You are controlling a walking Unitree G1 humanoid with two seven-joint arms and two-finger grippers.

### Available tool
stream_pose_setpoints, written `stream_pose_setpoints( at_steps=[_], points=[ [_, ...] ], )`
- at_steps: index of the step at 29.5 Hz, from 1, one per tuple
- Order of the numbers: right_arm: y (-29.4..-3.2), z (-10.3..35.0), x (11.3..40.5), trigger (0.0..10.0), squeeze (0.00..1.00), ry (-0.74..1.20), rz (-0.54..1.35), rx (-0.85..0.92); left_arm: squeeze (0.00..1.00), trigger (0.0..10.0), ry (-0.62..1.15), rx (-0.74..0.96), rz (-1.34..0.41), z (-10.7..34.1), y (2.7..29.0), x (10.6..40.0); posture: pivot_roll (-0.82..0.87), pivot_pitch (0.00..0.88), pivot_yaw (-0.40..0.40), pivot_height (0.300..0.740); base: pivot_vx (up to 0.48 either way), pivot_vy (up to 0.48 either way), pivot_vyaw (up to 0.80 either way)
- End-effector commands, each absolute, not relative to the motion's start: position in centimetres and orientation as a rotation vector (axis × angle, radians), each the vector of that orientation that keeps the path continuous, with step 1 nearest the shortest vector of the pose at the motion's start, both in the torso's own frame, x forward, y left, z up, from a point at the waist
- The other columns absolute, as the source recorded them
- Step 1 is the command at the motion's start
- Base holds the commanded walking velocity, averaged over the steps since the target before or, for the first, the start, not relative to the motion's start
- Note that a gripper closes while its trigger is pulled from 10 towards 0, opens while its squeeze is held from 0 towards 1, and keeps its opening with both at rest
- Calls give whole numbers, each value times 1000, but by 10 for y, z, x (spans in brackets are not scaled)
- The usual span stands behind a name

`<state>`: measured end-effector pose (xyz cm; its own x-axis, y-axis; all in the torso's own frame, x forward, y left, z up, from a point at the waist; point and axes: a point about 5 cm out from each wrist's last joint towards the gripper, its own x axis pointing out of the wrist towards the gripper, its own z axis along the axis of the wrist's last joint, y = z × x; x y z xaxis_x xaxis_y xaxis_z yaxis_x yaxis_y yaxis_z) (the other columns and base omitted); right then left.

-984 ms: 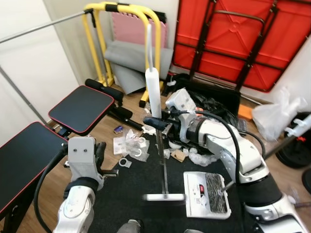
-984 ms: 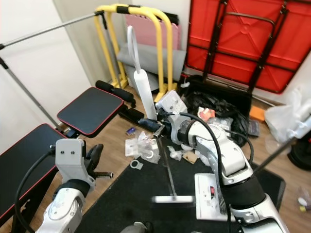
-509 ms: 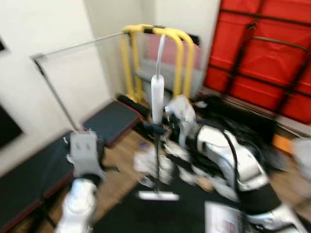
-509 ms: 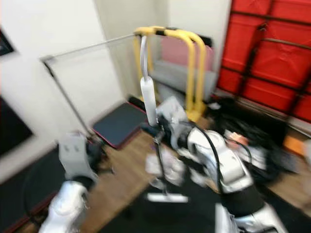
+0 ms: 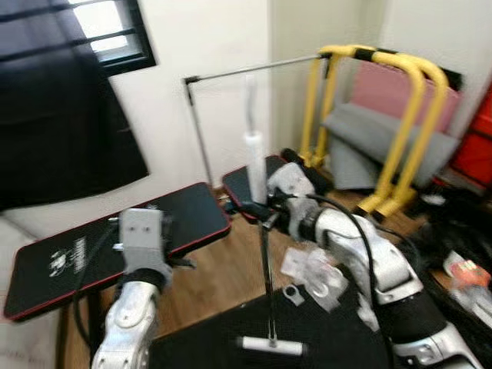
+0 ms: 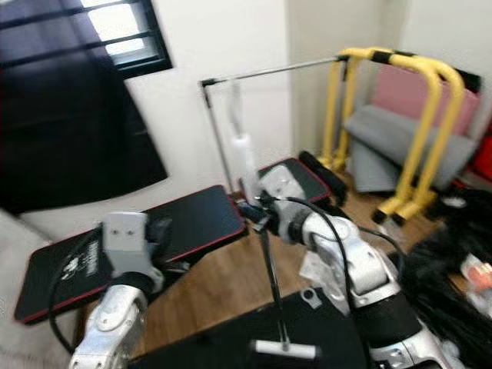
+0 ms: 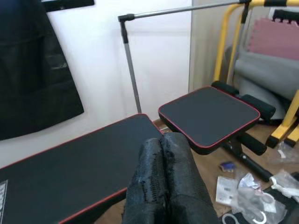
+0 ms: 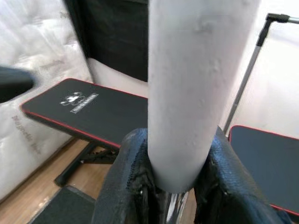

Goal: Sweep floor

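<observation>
Upright broom [image 5: 264, 254], clamped in right gripper [image 8: 174, 196] above black mat [image 5: 231, 346]; left gripper [image 7: 161, 186] pressed together, idle.

broom [image 5: 265, 254] head motion-blurred; litter [image 5: 311, 273] on floor smeared; right claw's [image 8: 175, 196] fingertips hidden behind handle.

Right arm is raised and reaches forward across the robot's front, elbow bent, silver forearm angled up toward centre. Right gripper [image 8: 170, 186] is clamped, its two black fingers [image 8: 126, 182] pressed against either side of a held white shaft. Left arm is bent upward at the robot's left, wrist vertical. Left gripper [image 7: 161, 184] is empty, fingers pressed together, pointing forward.
</observation>
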<state>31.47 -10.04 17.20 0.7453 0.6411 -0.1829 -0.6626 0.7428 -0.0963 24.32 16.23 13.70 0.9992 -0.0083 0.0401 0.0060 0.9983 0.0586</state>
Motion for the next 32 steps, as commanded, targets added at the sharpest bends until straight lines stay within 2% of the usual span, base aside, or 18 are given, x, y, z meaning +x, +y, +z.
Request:
stream_pose_setpoints(
  at_steps=[1,6,9,15,32],
  points=[
    [-101,182,319,10000,0,79,669,-162,0,10000,-34,82,5,135,168,242,-81,0,-27,740,0,0,800],
    [-114,181,329,10000,0,88,512,-123,0,10000,-41,78,-5,134,168,244,-80,0,-39,740,319,0,0],
    [-116,181,331,10000,0,91,493,-113,0,10000,-42,77,-5,134,168,244,-80,0,-39,740,330,0,0],
    [-126,180,339,10000,0,102,399,-126,0,10000,-49,66,-6,134,167,246,-85,0,-43,740,334,0,492],
    [-120,177,344,10000,0,108,350,-139,0,10000,-56,54,-22,135,163,249,-89,0,-45,740,319,0,0]
  ],
)
